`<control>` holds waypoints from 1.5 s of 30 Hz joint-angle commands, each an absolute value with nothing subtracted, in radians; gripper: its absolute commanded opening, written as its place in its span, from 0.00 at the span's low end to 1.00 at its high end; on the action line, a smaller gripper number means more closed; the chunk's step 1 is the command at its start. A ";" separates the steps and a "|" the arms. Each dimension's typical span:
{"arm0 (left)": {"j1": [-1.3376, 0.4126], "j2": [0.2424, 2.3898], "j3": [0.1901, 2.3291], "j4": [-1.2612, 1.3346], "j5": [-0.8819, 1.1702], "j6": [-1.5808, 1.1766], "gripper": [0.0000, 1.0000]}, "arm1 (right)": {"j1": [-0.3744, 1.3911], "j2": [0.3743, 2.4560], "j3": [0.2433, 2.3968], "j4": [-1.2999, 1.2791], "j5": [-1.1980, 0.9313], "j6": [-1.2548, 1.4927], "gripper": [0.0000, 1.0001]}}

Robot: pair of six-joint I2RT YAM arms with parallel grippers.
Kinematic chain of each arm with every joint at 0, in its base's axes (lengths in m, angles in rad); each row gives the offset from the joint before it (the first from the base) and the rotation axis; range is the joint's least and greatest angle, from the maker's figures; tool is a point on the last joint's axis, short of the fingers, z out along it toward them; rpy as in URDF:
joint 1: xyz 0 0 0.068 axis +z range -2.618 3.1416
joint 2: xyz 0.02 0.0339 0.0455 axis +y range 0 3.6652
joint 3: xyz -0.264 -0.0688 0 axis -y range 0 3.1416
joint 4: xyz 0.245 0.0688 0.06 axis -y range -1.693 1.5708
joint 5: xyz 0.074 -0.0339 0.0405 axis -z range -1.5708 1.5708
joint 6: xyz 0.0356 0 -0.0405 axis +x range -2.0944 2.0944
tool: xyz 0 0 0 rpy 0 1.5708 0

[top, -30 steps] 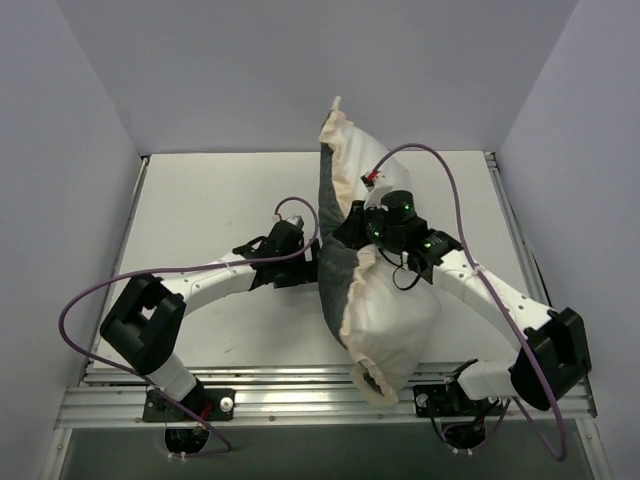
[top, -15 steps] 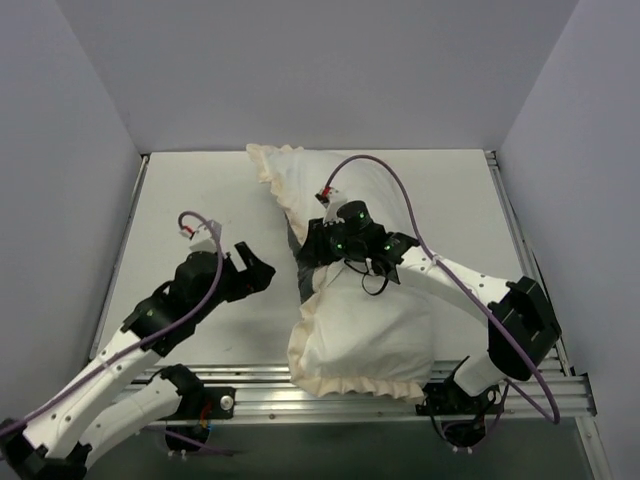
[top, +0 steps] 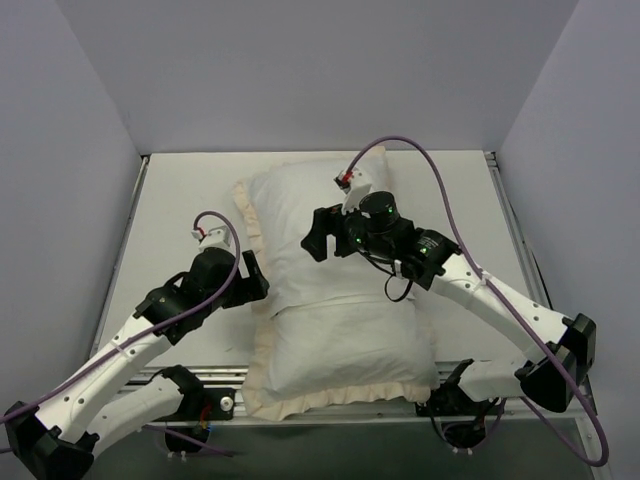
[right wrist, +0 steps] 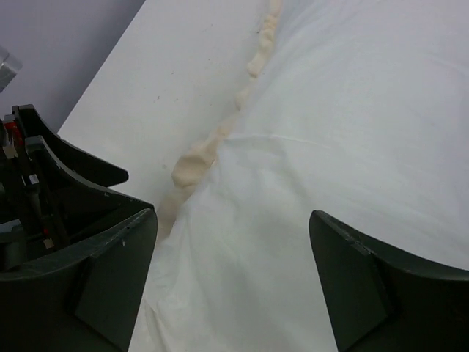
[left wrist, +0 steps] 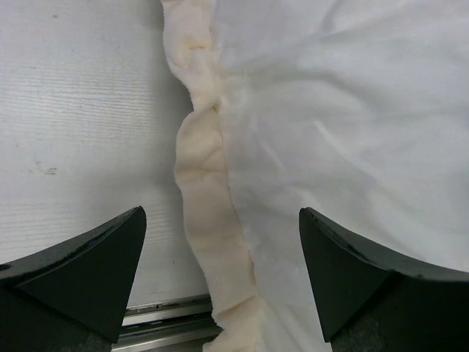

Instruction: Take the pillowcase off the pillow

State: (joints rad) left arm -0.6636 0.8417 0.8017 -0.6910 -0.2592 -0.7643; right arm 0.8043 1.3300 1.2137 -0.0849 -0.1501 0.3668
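Observation:
The pillowcase (top: 340,340) lies flat and plump on the table, white reverse side up, with its cream frill (top: 262,372) around the edge. A seam crosses its middle. The pillow is hidden, no bare cushion shows. My left gripper (top: 258,278) is open at the cover's left edge. In the left wrist view the left gripper (left wrist: 220,282) straddles the frill (left wrist: 205,220), with nothing gripped. My right gripper (top: 315,237) hangs open over the cover's far half. In the right wrist view the right gripper (right wrist: 231,271) has only white fabric (right wrist: 352,132) below it.
The white table (top: 180,200) is walled on the left, back and right. An aluminium rail (top: 120,395) runs along the near edge, and the cover's near frill overhangs it. The left gripper (right wrist: 44,169) shows at the left of the right wrist view.
The right gripper opened and let go of the cover. The cover dropped from its bunched, lifted shape to lie flat, white side up. The left arm drew back, and the left frill came down beneath its gripper.

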 commanded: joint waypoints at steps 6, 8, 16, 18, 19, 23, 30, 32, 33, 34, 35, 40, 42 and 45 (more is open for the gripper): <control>-0.650 0.954 0.882 -0.531 -0.201 -0.701 0.94 | 0.655 1.215 1.002 -0.144 -0.126 0.452 0.80; -0.646 0.994 0.864 -0.483 -0.167 -0.719 0.94 | 0.643 1.209 0.962 -0.111 -0.143 0.462 0.80; -0.640 1.184 0.770 -0.239 0.000 -0.822 0.94 | 0.626 1.379 0.939 0.033 -0.193 0.397 0.80; -0.640 1.198 0.753 -0.241 0.028 -0.862 0.94 | 0.626 1.468 0.982 0.064 -0.198 0.377 0.80; -0.640 1.193 0.736 -0.255 0.018 -0.876 0.94 | 0.626 1.500 1.003 0.084 -0.199 0.374 0.79; -0.632 1.102 0.668 -0.316 -0.070 -0.923 0.94 | 0.630 1.684 1.151 0.161 -0.227 0.330 0.79; -0.571 0.910 0.701 -0.472 -0.218 -0.861 0.94 | 0.646 1.959 1.550 0.111 -0.239 0.216 0.79; -0.558 0.900 0.739 -0.514 -0.230 -0.797 0.94 | 0.655 2.000 1.630 0.051 -0.229 0.203 0.79; -0.557 0.902 0.783 -0.526 -0.230 -0.775 0.94 | 0.658 2.000 1.676 0.037 -0.213 0.193 0.80; -0.557 0.911 0.807 -0.540 -0.230 -0.752 0.94 | 0.664 1.987 1.686 0.019 -0.201 0.190 0.80; -0.557 0.916 0.828 -0.558 -0.227 -0.706 0.94 | 0.667 1.970 1.687 0.014 -0.183 0.190 0.81; -0.560 0.965 0.937 -0.565 -0.207 -0.595 0.94 | 0.673 1.815 1.614 -0.105 -0.011 0.213 0.89; -0.563 0.982 0.959 -0.551 -0.196 -0.554 0.94 | 0.678 1.764 1.586 -0.158 0.043 0.238 0.92; -0.568 1.035 1.011 -0.529 -0.178 -0.508 0.94 | 0.698 1.642 1.474 -0.195 0.129 0.293 0.94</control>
